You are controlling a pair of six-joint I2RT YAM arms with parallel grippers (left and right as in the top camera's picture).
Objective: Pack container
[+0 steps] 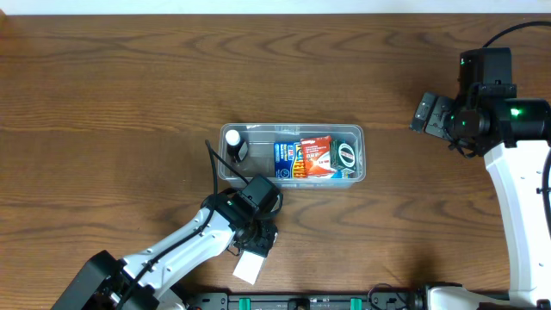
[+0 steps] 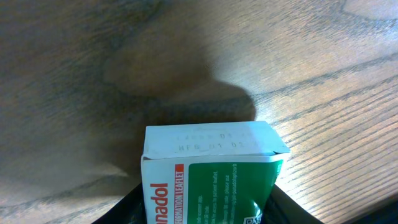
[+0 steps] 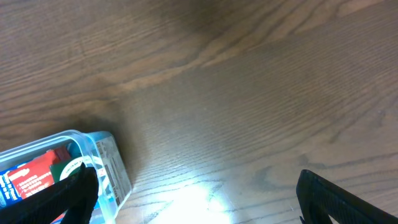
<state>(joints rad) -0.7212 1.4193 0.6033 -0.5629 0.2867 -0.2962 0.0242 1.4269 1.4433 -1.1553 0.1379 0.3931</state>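
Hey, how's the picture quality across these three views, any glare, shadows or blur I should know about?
Overhead: evenly lit and sharp. Left wrist: the box is fairly crisp, a dark shadow lies on the table behind it, and the wood at left looks soft. Right wrist: bright glare on the wood near the bottom edge, and the container is slightly blurred.

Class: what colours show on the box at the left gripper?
Box: white, green, red; left wrist view.

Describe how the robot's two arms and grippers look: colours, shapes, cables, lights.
Left arm and right arm: white tubular links, black joints. Left gripper and right gripper: black. Green lights on the right arm; a black cable trails from each.
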